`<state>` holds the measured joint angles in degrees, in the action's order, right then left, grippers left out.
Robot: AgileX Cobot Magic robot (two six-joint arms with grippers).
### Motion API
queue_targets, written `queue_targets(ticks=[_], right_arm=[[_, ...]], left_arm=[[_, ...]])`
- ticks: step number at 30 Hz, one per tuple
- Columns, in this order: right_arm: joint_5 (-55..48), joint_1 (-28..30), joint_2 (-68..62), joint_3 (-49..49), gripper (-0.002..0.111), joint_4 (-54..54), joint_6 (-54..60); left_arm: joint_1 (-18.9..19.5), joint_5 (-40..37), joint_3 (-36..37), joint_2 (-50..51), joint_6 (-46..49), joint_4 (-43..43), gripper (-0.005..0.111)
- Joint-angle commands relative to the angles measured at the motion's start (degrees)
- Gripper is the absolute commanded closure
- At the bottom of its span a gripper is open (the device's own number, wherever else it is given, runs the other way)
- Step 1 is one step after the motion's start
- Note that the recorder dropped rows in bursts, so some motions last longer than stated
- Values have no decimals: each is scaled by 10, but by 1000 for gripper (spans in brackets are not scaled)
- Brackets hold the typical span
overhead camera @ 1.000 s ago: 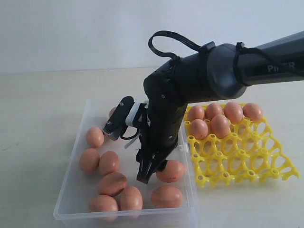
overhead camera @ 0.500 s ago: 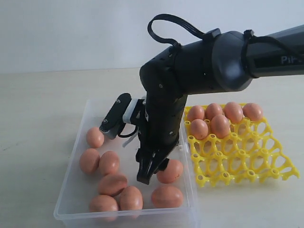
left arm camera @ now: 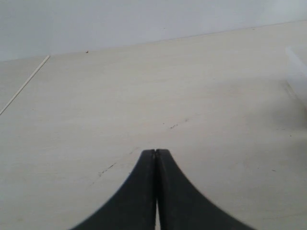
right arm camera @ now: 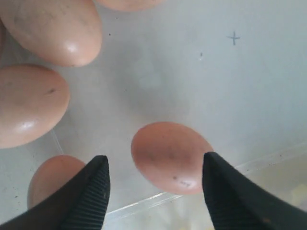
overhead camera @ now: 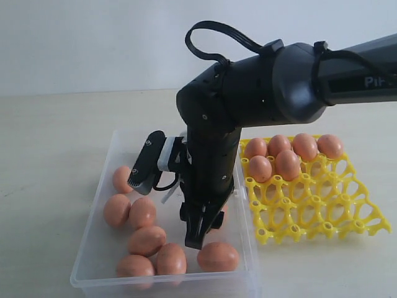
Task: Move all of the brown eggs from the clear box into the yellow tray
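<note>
The clear box holds several brown eggs. My right gripper reaches down into it, jaws open, over one egg that the arm mostly hides. In the right wrist view that egg lies on the box floor between the open fingertips, untouched, with the gripper straddling it. More eggs lie nearby. The yellow tray right of the box carries several eggs in its far cups. My left gripper is shut with nothing in it, above bare table.
The box's right wall stands close beside my right arm, with the tray just beyond it. One egg lies near the box's front rim, just ahead of the gripper. A blurred edge of the box shows in the left wrist view.
My right arm has shifted left and the gripper has moved over the egg by the box's right wall, now covering it. The jaws stayed open. The eggs have not moved.
</note>
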<state>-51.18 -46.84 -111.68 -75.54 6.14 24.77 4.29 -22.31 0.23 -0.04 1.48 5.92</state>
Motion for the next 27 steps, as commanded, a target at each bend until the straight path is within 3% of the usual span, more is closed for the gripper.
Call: queue_targets(ticks=[1, 11, 17, 27], right_arm=[[5, -1, -10, 0, 52, 20, 8], [77, -1, -23, -4, 52, 9, -6], [158, 10, -23, -4, 52, -35, -146], [179, 73, -23, -4, 52, -65, -320]], left_arm=[[-3, 5, -2, 0, -2, 0, 107], [-3, 5, -2, 0, -2, 0, 107], [-3, 5, -2, 0, -2, 0, 107], [-3, 5, -2, 0, -2, 0, 107]])
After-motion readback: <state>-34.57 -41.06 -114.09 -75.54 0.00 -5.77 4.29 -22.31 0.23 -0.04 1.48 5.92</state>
